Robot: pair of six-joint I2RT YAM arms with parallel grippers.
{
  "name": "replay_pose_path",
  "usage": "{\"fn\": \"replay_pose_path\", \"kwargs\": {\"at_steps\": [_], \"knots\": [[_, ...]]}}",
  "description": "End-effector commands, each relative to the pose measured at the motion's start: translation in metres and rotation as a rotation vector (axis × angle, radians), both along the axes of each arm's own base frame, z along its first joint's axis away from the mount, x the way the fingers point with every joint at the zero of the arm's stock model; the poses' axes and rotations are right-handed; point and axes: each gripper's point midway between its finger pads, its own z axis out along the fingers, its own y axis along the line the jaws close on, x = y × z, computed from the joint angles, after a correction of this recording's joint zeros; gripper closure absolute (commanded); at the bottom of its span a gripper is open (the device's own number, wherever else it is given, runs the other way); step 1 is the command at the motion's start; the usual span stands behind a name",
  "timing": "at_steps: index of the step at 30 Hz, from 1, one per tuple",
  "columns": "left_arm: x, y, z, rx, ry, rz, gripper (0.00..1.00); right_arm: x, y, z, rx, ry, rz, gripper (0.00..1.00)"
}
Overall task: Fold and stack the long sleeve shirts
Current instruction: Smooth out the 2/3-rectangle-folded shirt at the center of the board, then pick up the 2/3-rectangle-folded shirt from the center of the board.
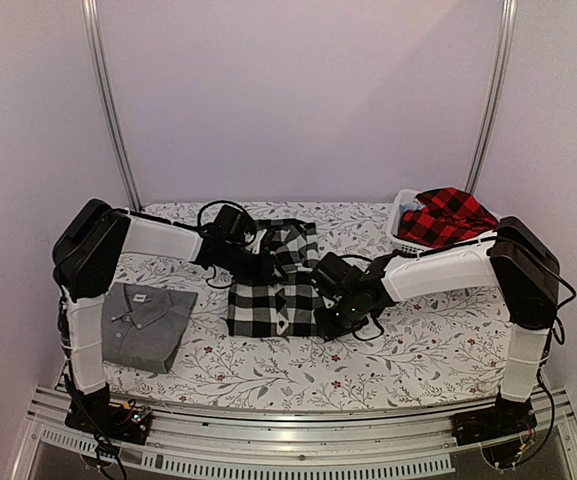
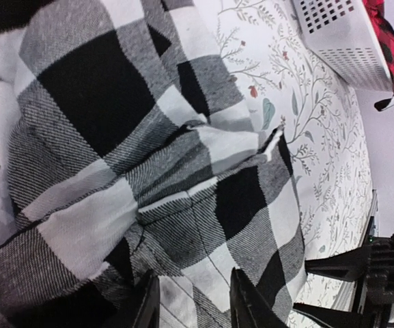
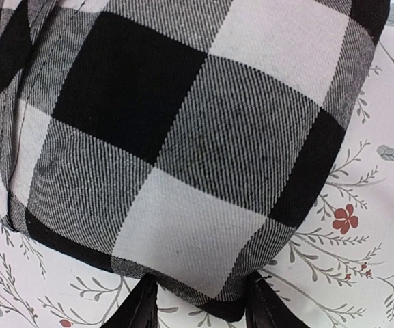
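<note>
The black-and-white check shirt (image 1: 271, 287) lies partly folded at the table's middle. My left gripper (image 1: 255, 262) is at its upper left part; in the left wrist view the gripper (image 2: 194, 306) is open, with bunched check cloth (image 2: 149, 137) under and between its fingers. My right gripper (image 1: 332, 314) is at the shirt's lower right edge; in the right wrist view the gripper (image 3: 200, 311) is open, with the shirt's folded edge (image 3: 197, 164) between the fingertips. The grey collared shirt (image 1: 148, 320) lies folded at the left. The red-and-black check shirt (image 1: 446, 215) lies in the basket.
The white plastic basket (image 1: 404, 236) stands at the back right; it also shows in the left wrist view (image 2: 336, 34). A floral cloth (image 1: 438, 350) covers the table. A metal rail (image 1: 298, 440) runs along the near edge. Upright poles stand at both back corners.
</note>
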Motion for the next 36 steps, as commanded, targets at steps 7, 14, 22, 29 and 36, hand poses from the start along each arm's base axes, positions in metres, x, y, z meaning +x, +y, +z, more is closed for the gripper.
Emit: {"fn": "replay_pose_path", "kwargs": {"at_steps": [7, 14, 22, 29, 36], "knots": [[-0.028, 0.042, 0.095, -0.024, -0.138, 0.085, 0.59, 0.009, -0.007, 0.051, 0.118, -0.054, -0.025, 0.53], [-0.09, 0.096, 0.061, 0.071, -0.08, 0.158, 0.62, -0.003, -0.018, 0.046, 0.158, -0.025, -0.006, 0.53], [-0.136, 0.124, 0.026, 0.107, -0.07, 0.219, 0.63, -0.014, -0.014, 0.035, 0.208, 0.001, 0.056, 0.53], [-0.136, 0.114, 0.014, 0.101, -0.124, 0.198, 0.63, -0.014, -0.015, 0.019, 0.205, -0.005, 0.059, 0.55], [-0.137, 0.107, -0.003, 0.123, -0.127, 0.184, 0.64, -0.013, -0.021, 0.005, 0.185, -0.034, 0.071, 0.58]]}}
